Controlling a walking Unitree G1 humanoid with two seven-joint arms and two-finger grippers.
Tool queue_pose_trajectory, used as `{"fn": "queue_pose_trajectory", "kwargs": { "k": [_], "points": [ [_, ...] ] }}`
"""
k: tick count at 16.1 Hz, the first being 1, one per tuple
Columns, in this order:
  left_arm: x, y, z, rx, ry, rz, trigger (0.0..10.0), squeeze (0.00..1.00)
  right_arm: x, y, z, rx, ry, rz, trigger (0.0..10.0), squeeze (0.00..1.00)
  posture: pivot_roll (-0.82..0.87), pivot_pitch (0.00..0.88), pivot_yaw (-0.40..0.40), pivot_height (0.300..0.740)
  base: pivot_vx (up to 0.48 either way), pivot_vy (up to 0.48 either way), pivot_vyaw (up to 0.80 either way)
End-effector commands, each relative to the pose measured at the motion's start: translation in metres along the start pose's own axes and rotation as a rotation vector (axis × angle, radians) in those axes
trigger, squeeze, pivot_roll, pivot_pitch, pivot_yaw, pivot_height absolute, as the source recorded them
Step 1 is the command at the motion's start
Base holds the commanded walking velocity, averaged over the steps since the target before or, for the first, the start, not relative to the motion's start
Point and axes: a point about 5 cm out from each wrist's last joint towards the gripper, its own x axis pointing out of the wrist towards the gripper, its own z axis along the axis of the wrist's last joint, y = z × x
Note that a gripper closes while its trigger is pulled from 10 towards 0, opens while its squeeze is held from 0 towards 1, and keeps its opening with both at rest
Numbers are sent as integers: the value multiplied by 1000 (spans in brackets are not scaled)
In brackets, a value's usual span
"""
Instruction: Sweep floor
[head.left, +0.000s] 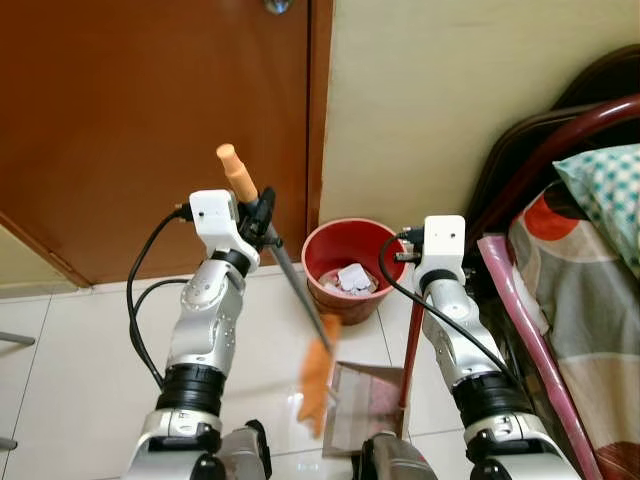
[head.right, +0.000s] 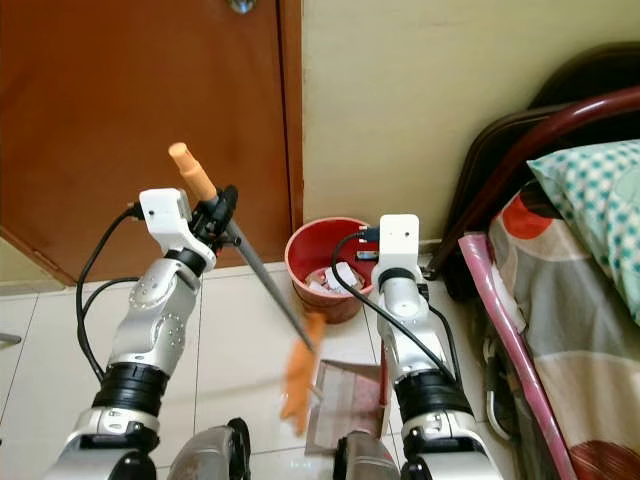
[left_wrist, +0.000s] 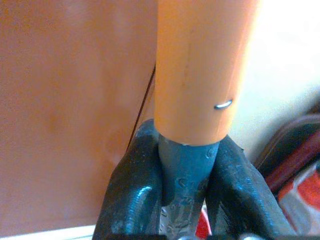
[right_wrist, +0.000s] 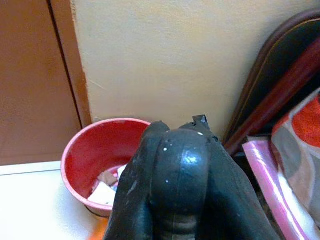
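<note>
Beside the bin (head.left: 352, 268), left fingers (left_wrist: 135, 195) clamp the broom (head.left: 290, 280), seemingly mid-swing.

1 broom (head.left: 290, 280), 1 dustpan (head.left: 365, 405), 1 bucket (head.left: 335, 250)

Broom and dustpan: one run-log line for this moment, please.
left gripper: shut on broom | right gripper: shut on dustpan handle | red bin: holds scraps

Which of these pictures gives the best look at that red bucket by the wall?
The left eye view: the red bucket sits whole against the wall, crumpled paper inside. The right eye view shows it too, its right side cut off by the arm. The right wrist view hides part behind the right claw.
</note>
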Motion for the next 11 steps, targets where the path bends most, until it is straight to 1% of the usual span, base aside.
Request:
{"fn": "queue_pose_trajectory", "kwargs": {
  "k": [1,3,4,5,6,8,10,11],
  "points": [
    [1,-5,9,-145,-52,23,10000,0,-1,1,-11,21,50,22,10000,0,37,156,-20,740,0,0,0],
    [2,11,18,-170,-88,99,10000,0,0,1,-12,25,52,29,10000,0,36,154,-20,740,0,0,0],
    [2,29,27,-226,-114,174,10000,0,0,2,-12,22,51,38,10000,0,36,154,-20,740,0,0,0],
    [2,32,29,-233,-121,187,10000,0,0,2,-12,22,51,39,10000,0,36,154,-20,740,0,0,0],
    [0,49,38,-257,-144,246,10000,0,1,2,-12,23,50,44,10000,0,43,153,-21,740,0,0,0],
    [-5,73,54,-243,-183,316,10000,0,1,3,-12,20,51,53,10000,0,43,153,-21,740,0,0,0],
    [-8,88,69,-222,-220,350,10000,0,2,4,-13,17,51,59,10000,0,49,153,-22,740,0,0,0],
    [-9,93,76,-201,-233,351,10000,0,2,4,-13,17,51,61,10000,0,49,153,-22,740,0,0,0]
  ]
}}
